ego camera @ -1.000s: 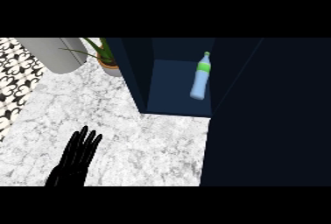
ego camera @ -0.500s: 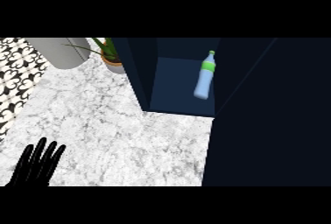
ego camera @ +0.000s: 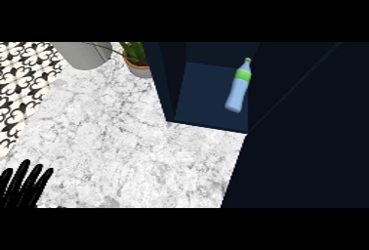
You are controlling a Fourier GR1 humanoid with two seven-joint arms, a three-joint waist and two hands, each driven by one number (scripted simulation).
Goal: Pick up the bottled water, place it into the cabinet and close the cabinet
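Left hand [ego camera: 22, 188]: resting at lower left edge, fingers standing straight and spread, holding nothing. Marble worktop [ego camera: 122, 141]: stretching away ahead of the hand. Bottled water [ego camera: 238, 86]: standing inside the open cabinet [ego camera: 209, 97], far ahead and right of the hand. Potted plant [ego camera: 135, 61]: sitting farthest, beside the cabinet.

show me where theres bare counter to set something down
Most of the marble counter is bare, from the left hand at the lower left up to the cabinet. It is crowded at the top, by the plant pot and grey container. The bottle is in the cabinet.
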